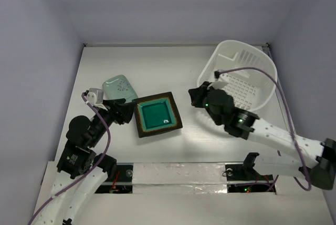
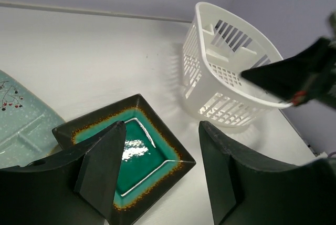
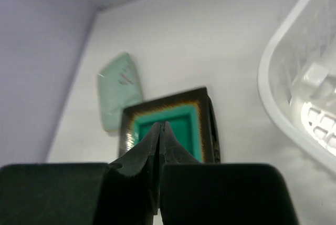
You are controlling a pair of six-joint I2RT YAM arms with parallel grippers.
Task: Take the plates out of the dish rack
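**Two plates on the table, outside the rack; one gripper open, one closed**

A teal-centred plate (image 1: 157, 115) with a dark brown rim is seen lying flat on the white table (image 1: 157, 62), near the middle. A pale mint plate (image 1: 119, 87) is found just behind and to the left of it, also on the table. Whether the two plates touch cannot be told; in the right wrist view the mint plate (image 3: 119, 96) is seen meeting the far left corner of the teal plate (image 3: 173, 125).

The white dish rack (image 1: 265, 92) is placed at the far right of the table, well apart from both plates. Its slotted wall (image 2: 210, 85) and grid bottom are shown in the left wrist view, and it appears tilted.

The left gripper (image 1: 122, 110) is held low at the left edge of the teal plate, just in front of the mint one. Its fingers (image 2: 102, 167) are spread wide, and nothing is gripped between them; the teal plate (image 2: 139, 154) is seen through the gap.

The right gripper (image 1: 195, 96) is positioned between the teal plate and the rack, near the rack's left rim (image 3: 273, 104). Its fingertips are pressed together, and nothing is held in them.
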